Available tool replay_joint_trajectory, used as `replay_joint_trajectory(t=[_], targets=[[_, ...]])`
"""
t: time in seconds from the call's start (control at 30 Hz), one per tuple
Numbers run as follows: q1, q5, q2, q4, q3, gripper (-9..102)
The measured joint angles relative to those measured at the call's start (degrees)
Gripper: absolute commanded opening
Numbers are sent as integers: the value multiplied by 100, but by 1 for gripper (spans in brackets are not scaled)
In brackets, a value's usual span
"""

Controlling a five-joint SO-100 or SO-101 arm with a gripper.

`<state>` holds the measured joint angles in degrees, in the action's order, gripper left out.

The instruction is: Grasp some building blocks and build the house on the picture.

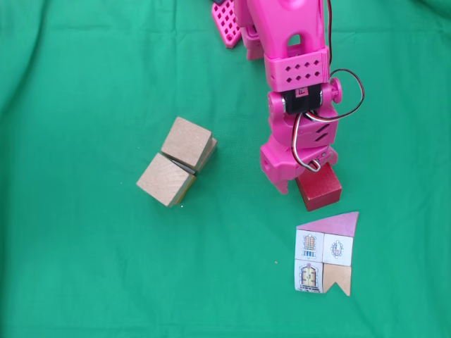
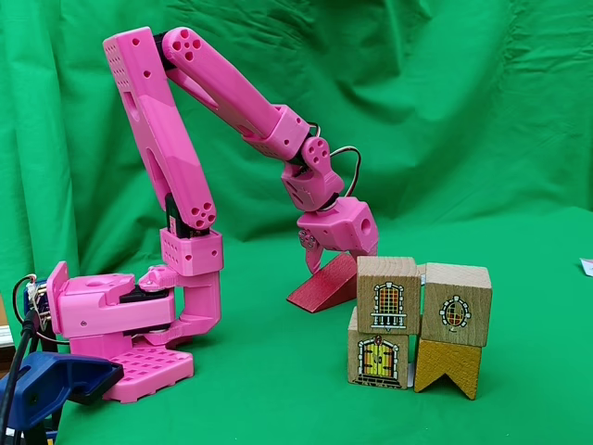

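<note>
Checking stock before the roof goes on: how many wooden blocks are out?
5. Red block in the jaws; four stacked in a fixed view: window cube top left, round-window cube top right, door cube bottom left, notched block bottom right. More could hide behind.

We can see only one of the gripper's [image 1: 304, 184] fingertips in a fixed view; the wrist covers the other and the near end of the red brick [image 1: 320, 190]. In a fixed view the arm's base [image 1: 227, 21] runs off the top edge. The blue clamp [image 2: 42, 389] is cut by the left edge, and the stacked cubes [image 2: 387, 295] hide the brick's right end.
</note>
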<state>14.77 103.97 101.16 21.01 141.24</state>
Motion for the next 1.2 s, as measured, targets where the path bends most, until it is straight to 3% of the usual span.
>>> replay_joint_trajectory(t=[0.8,1.2], targets=[[0,0,0,0,0,43],[26,-44,0,0,0,24]])
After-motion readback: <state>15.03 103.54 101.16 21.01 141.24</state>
